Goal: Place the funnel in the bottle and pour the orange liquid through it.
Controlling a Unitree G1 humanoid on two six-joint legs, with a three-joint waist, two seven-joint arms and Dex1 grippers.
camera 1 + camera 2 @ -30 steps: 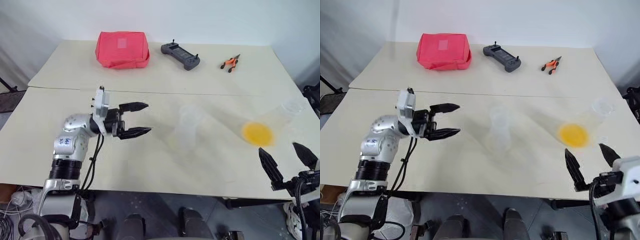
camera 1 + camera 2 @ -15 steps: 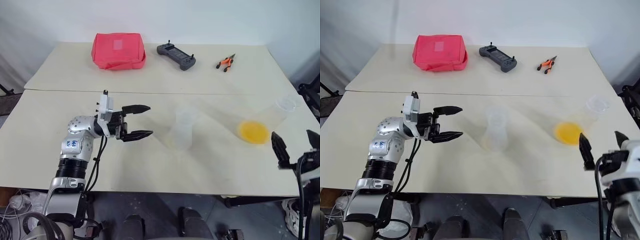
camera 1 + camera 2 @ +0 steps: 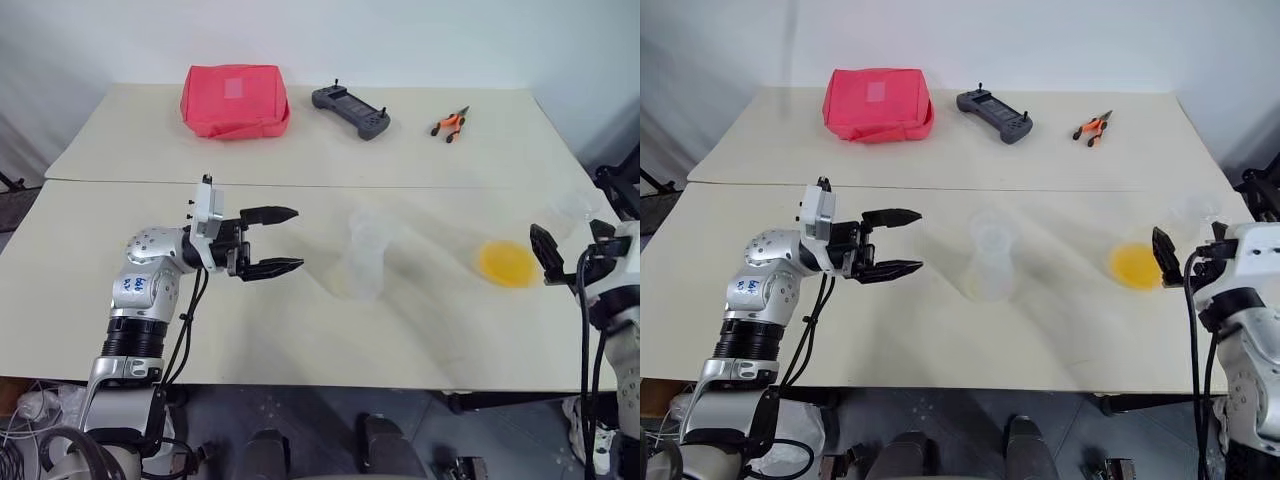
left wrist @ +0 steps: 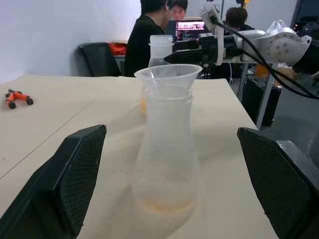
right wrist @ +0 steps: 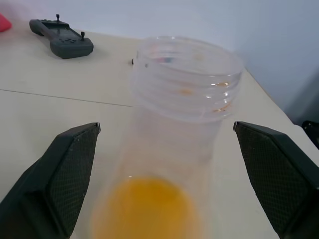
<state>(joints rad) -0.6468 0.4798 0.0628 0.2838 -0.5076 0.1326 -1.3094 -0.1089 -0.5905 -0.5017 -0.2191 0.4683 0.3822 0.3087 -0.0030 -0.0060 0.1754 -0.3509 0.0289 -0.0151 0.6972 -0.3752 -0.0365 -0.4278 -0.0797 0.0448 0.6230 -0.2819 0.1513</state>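
The translucent bottle (image 3: 364,272) stands upright mid-table, and the clear funnel (image 4: 168,78) sits in its neck. My left gripper (image 3: 297,238) hovers open to the bottle's left, pointing at it with a gap between them. The orange liquid (image 3: 507,263) lies in the bottom of an upright clear screw-top container (image 5: 185,82) near the right edge. My right gripper (image 3: 572,245) is open right at this container. In the right wrist view, one finger shows on each side of it, and neither touches it.
At the back of the far table lie a red pouch (image 3: 235,100), a grey controller (image 3: 350,108) and orange-handled pliers (image 3: 448,125). A seam (image 3: 300,183) joins the two tables. In the left wrist view, people (image 4: 149,30) sit beyond the table's right end.
My right gripper has moved forward from the table's front edge up to the container with the orange liquid, staying open. The left gripper, bottle and funnel have kept still.
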